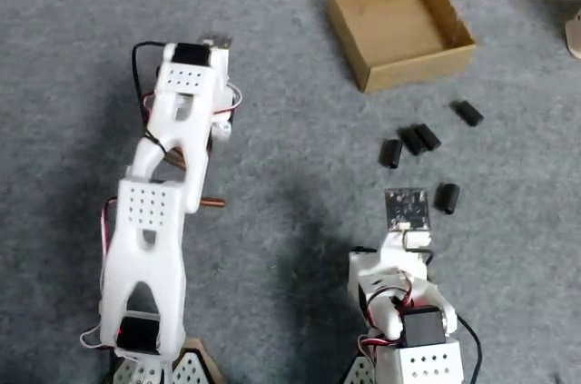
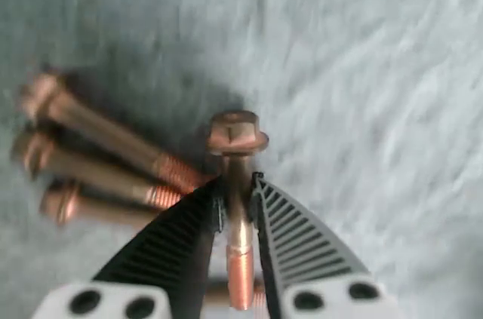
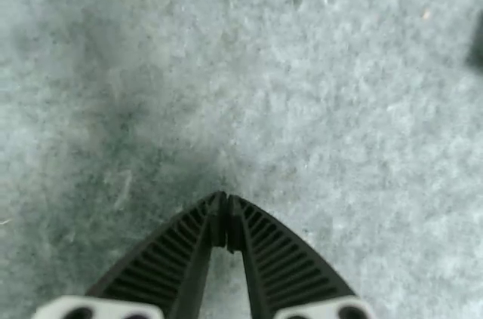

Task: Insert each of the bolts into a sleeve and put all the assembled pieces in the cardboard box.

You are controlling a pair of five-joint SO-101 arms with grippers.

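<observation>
My left gripper [image 2: 236, 180] is shut on the shank of a copper bolt [image 2: 237, 138], whose hex head sticks out past the fingertips, above the grey carpet. Three more copper bolts [image 2: 98, 161] lie side by side on the carpet just beside it. In the high view a bolt end [image 1: 214, 203] pokes out from under the left arm [image 1: 150, 221]. My right gripper [image 3: 225, 202] is shut with nothing in it, over bare carpet. Several black sleeves [image 1: 419, 139] lie scattered ahead of the right arm [image 1: 404, 261]; the nearest sleeve [image 1: 447, 198] sits just beside its wrist. The cardboard box [image 1: 352, 34] stands open at the back.
Grey carpet [image 1: 290, 175] covers the table between the two arms. A pale object [image 1: 574, 34] shows at the far right edge. A dark shape [image 3: 477, 47] sits at the edge of the right wrist view.
</observation>
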